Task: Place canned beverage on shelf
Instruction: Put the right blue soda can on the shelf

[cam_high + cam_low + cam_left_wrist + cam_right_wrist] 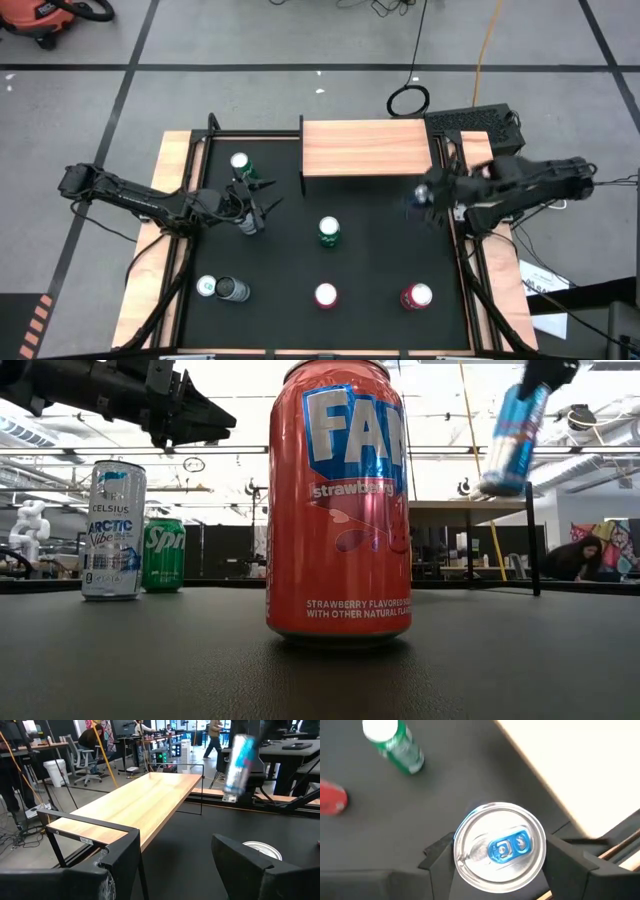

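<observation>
The right gripper (499, 851) pinches a blue-and-silver can (498, 851) by its sides, fingers pressed against it just under the rim; the can hangs tilted in the air, clear of the black table (370, 270); the shelf (365, 147), its light-wood board bare, lies just beyond and beside the held can; a green can (328, 232) stands on the table a little farther out from that gripper, away from the shelf; the left gripper (268, 203) hovers well apart across the table, fingers spread and holding nothing, with another green can (241, 164) standing near it and the shelf's near corner ahead of its fingertips.
</observation>
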Robot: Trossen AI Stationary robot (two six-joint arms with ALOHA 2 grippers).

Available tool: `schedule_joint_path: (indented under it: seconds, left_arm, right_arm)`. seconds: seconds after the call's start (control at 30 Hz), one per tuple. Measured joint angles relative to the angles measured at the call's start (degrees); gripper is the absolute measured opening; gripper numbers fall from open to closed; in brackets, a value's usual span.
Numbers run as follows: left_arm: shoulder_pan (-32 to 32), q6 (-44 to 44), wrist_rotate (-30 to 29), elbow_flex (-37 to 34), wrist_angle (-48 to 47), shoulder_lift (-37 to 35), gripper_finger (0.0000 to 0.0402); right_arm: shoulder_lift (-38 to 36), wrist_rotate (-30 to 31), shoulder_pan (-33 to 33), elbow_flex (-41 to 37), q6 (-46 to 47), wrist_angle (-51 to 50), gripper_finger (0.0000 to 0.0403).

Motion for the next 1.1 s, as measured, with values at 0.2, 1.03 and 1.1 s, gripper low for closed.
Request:
schedule_joint_path:
  seconds: [0.2, 1.03, 1.1]
  left_arm:
    - [0.7, 0.5, 0.0, 0.0, 0.8, 0.0, 0.0247]
    - [17.2, 9.0, 26.0, 18.0, 1.1, 16.6, 0.0255]
    - [17.9, 9.0, 27.3, 20.7, 0.9, 19.7, 0.0269]
  right_arm:
    - [4.5, -0.5, -11.1, 10.1, -11.9, -3.0, 0.0232]
    - [28.7, -19.7, -36.2, 33.7, -43.8, -2.1, 0.0233]
    - [28.9, -20.2, -35.6, 33.6, -44.1, -0.7, 0.0233]
